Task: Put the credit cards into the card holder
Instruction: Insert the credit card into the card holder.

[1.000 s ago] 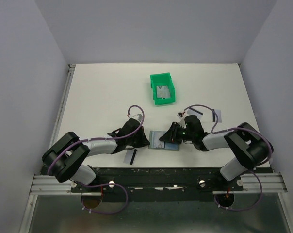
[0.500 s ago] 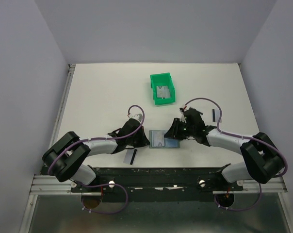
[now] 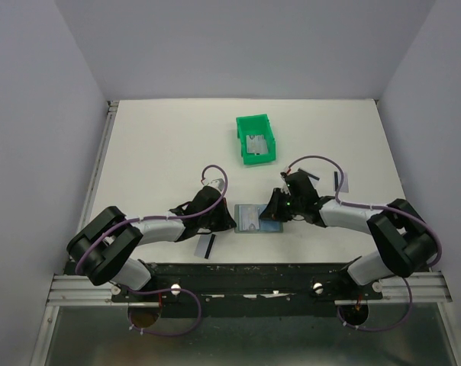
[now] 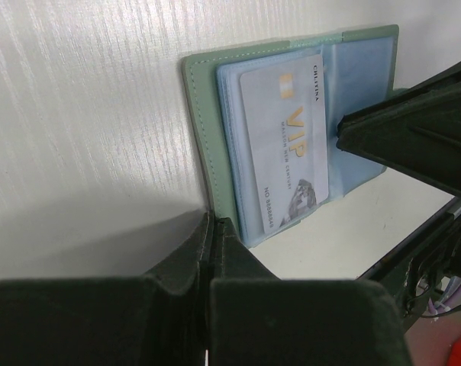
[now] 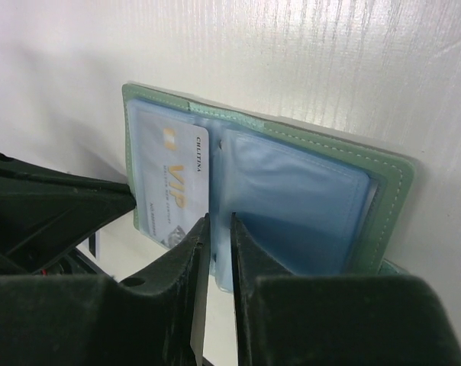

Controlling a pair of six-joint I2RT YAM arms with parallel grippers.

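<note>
The white counter (image 3: 162,145) carries a green bin (image 3: 257,140) at its far middle, one credit card (image 3: 256,143) lying inside. Near the arm bases the card holder (image 3: 259,219) lies open and flat, a silvery VIP card (image 4: 288,145) tucked in its left half. The left gripper (image 3: 229,219) is closed tight at the holder's left edge; the right gripper (image 5: 219,225) stands narrowly parted over the centre fold, nothing clearly between. A striped card (image 3: 207,245) lies near the front edge
</note>
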